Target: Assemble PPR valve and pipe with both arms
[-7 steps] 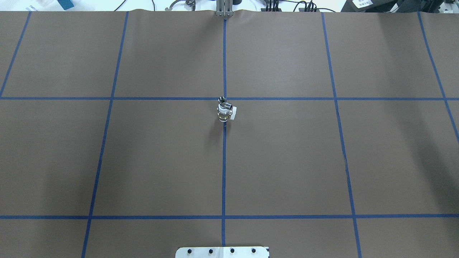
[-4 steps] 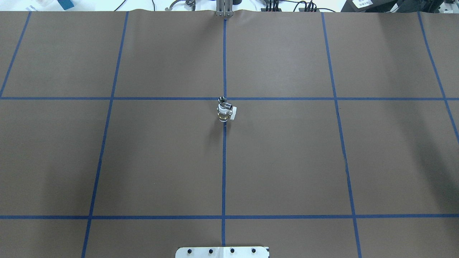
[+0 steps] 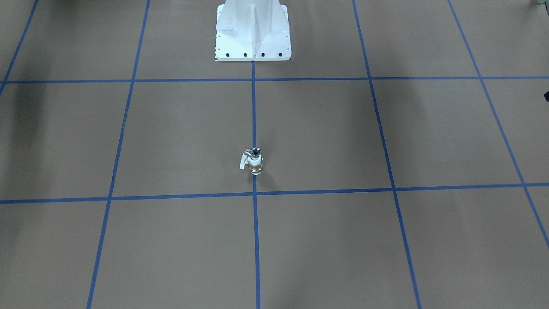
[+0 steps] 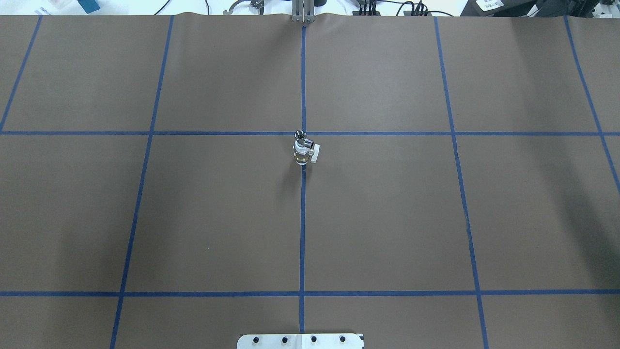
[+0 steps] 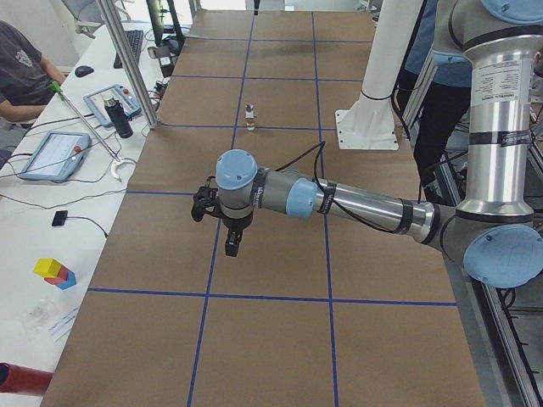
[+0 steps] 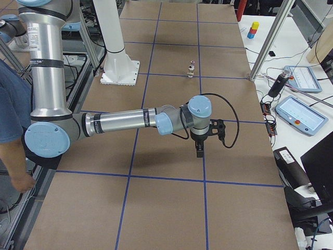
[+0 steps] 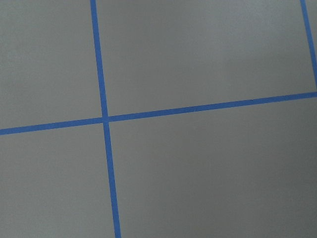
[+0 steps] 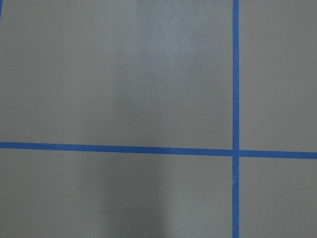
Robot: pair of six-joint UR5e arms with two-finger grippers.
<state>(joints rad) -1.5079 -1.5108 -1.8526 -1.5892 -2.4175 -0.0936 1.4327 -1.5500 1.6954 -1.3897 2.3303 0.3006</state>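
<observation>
PPR valve [image 4: 303,155] upright, pipe [image 4: 300,134] atop it; left gripper [image 5: 231,247], right gripper [image 6: 199,151] well apart from valve, can't tell if clenched.

table covering [image 4: 387,218]: matt brown paper, smooth, faint sheen under light; grid lines [image 4: 302,232]: blue tape, matt; PPR valve [image 3: 256,168]: glossy brass-coloured metal middle, white plastic collar, pale plastic lever; pipe [image 3: 256,151]: polished silvery metal, bright glints; pedestal [image 3: 253,30]: white painted metal, slight gloss; left arm [image 5: 365,203], right arm [image 6: 119,122]: satin silver metal tubes, smooth light blue plastic caps, black cables.
</observation>
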